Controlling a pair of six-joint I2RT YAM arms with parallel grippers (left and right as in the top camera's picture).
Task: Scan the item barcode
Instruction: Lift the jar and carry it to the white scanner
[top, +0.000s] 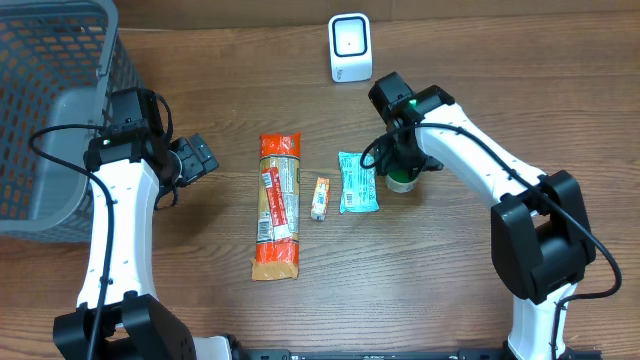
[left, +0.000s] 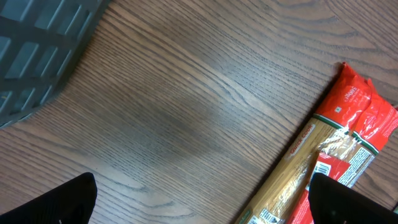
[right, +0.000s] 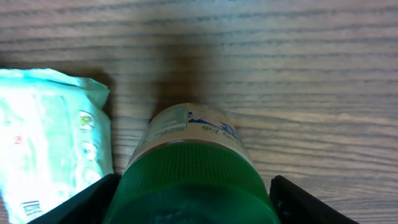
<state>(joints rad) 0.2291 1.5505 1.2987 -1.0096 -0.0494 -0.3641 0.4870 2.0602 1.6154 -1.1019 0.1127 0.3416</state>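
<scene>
Green-capped bottle (right: 193, 149), the item to scan, stands upright just beside the teal packet (top: 357, 183), lid up, so it can be taken from above. Right gripper (top: 401, 172) is partly closed, its fingers (right: 84, 200) flanking the lid and seemingly pressed against it in a grasp. Left gripper (top: 196, 157), well away from the packet, gapes wide and empty.

table (left: 174, 112) matt brown wood, visible grain. spaghetti packet (top: 279, 205) glossy crinkled plastic film. teal pouch (right: 43, 143) shiny film too. jar (right: 194, 135) smooth green plastic lid (right: 193, 186), paper label (right: 171, 121). basket (top: 50, 90) grey matt plastic mesh. barcode scanner (top: 350, 47) smooth white plastic.
</scene>
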